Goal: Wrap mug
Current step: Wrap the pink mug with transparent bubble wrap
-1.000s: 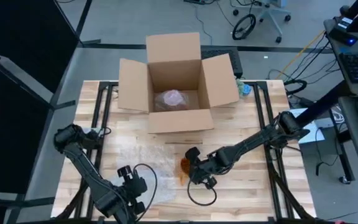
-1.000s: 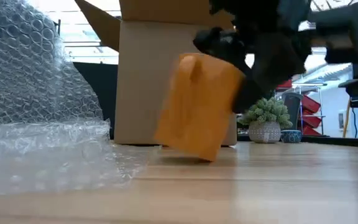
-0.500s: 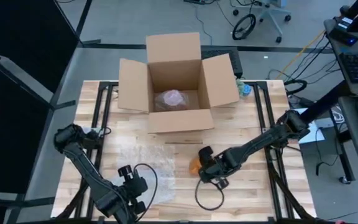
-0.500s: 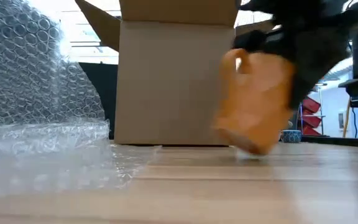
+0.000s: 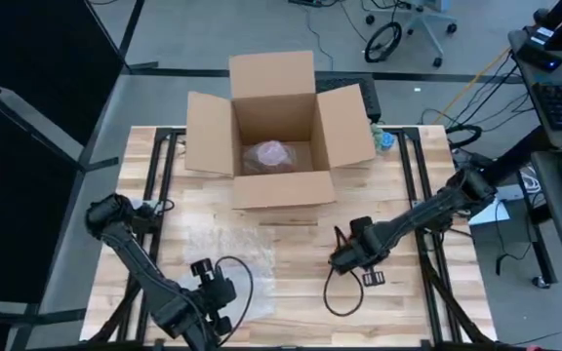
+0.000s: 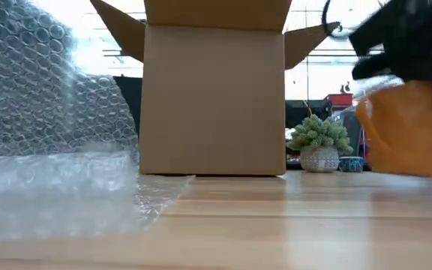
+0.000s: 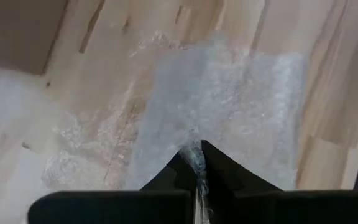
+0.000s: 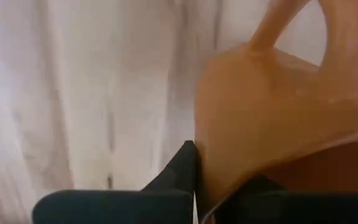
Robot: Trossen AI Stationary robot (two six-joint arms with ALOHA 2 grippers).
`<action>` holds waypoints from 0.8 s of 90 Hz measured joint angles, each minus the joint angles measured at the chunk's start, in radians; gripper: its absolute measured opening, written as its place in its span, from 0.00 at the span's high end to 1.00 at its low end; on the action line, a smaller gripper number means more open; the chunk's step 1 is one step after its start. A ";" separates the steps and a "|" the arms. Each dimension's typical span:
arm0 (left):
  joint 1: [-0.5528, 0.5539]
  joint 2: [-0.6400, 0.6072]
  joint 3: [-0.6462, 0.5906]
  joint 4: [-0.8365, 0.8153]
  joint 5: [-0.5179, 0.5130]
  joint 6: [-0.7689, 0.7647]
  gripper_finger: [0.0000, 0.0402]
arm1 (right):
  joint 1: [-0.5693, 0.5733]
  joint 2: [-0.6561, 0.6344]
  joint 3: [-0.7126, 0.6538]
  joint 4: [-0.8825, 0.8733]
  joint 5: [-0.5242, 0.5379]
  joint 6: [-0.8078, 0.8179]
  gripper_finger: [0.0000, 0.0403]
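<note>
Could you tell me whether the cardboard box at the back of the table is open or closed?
Open. In the high view the cardboard box has its flaps folded outward, and a bubble-wrapped bundle is visible inside on its floor.

Grey floor (image 5: 164, 34) — office chair (image 5: 420, 21)

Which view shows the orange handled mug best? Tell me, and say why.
Right wrist view: the orange handled mug fills its right half, handle and rim visible, pinched by the right claw. The low view shows only its side, top covered by the claw. The high view hides it under that claw; the left wrist view misses it.
</note>
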 joint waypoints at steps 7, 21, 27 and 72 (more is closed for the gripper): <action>0.001 0.000 0.000 0.002 0.000 0.016 1.00 | -0.010 -0.017 -0.048 0.009 0.002 0.003 1.00; 0.002 0.000 0.000 0.001 -0.005 0.024 1.00 | -0.025 -0.064 -0.117 0.014 0.005 0.034 0.99; 0.003 0.000 0.000 0.000 -0.009 0.024 1.00 | -0.024 -0.074 -0.132 0.018 0.011 0.071 0.94; 0.014 0.000 0.000 0.012 -0.014 0.043 1.00 | 0.017 -0.148 0.164 -0.025 0.004 0.261 0.44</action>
